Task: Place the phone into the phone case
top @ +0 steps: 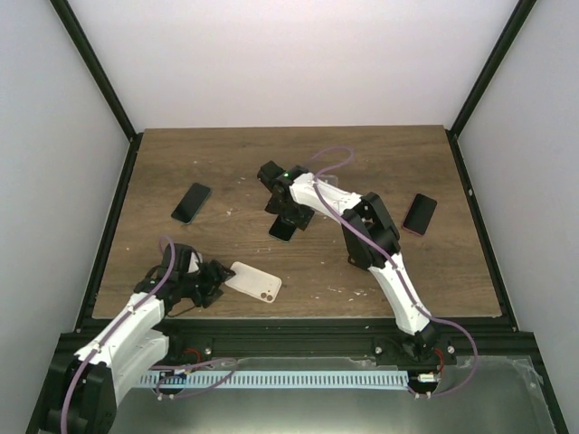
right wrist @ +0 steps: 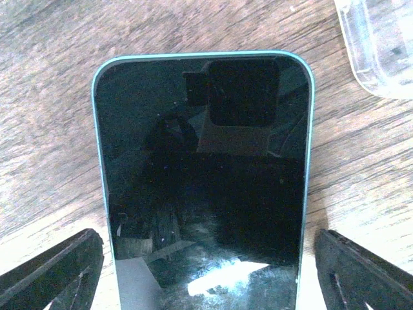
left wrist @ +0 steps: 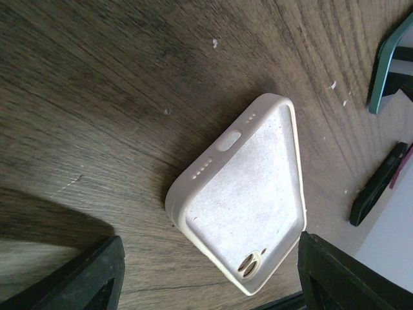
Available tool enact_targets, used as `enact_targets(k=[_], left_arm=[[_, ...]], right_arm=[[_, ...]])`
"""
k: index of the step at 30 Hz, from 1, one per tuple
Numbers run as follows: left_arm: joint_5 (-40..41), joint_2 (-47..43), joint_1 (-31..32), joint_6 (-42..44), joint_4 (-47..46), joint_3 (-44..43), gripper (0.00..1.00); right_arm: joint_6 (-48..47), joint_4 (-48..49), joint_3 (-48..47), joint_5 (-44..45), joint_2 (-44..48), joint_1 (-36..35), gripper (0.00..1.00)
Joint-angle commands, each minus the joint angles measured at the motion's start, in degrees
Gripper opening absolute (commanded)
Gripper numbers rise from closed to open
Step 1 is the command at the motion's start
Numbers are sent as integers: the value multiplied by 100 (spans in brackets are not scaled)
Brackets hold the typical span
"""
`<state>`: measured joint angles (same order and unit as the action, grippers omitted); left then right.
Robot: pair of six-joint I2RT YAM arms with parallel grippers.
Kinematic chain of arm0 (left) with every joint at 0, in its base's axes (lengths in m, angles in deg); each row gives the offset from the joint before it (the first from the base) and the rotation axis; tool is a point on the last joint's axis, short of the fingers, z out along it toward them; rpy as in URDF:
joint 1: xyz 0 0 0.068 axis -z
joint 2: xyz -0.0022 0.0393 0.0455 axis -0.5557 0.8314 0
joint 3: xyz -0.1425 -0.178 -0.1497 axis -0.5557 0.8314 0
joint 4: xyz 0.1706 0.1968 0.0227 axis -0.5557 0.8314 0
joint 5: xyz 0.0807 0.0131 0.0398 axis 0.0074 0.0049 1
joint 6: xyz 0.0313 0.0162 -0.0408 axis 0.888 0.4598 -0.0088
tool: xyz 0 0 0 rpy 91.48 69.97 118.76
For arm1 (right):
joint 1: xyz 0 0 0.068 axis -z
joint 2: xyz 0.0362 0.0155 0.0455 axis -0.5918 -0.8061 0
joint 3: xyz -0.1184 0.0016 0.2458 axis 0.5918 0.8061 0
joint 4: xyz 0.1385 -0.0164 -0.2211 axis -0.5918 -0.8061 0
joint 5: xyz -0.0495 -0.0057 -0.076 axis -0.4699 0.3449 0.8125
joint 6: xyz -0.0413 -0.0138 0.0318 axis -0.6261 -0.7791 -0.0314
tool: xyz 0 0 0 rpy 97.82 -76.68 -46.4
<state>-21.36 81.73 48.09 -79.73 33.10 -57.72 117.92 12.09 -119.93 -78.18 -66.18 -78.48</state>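
Left gripper: jaws apart, empty, low and just left of the case.
Case: flat near the front edge of the table, camera end away from that gripper.
Phone: mid-table, screen up — long axis running straight out from the right gripper.
Right gripper: jaws wide, straddling the phone's short width without touching — the nearer arm for the pick, I'd say.
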Motion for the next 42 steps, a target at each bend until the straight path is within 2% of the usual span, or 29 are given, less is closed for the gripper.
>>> enact_targets(k=[1,5,9,16,19,26,29,37,39,42], left_arm=[[-54,150,46,-203,-339,87,74],[23,421,67,-222,-492,-14,72],[3,748,133,-386,-851,-41,70],[280,1361,582,-442,-1136,-398,65],[290,1686,701,-436,-1137,-546,63],[619,1810,887,-516,-1226,-633,45],[701,1895,888,-529,-1359,-697,41],[672,2597,888,-283,-1974,-1018,41],[412,2735,888,-237,-2383,-1064,43],[161,2770,888,15,-2410,-1244,49]], right_arm=[[-129,-146,-28,226,-304,-57,90],[-529,-134,174,394,-220,-1,89],[-1084,304,726,304,74,52,83],[-1993,1703,2507,68,1140,186,71],[-2129,1942,2936,-60,1369,308,68],[-3145,2732,3621,-507,1839,322,64],[-3573,3089,3980,-744,2084,325,63],[-4049,3512,4731,-1032,2619,324,59],[-4117,3613,4904,-1073,2802,290,58],[-4178,3666,5049,-1163,3041,221,57]])
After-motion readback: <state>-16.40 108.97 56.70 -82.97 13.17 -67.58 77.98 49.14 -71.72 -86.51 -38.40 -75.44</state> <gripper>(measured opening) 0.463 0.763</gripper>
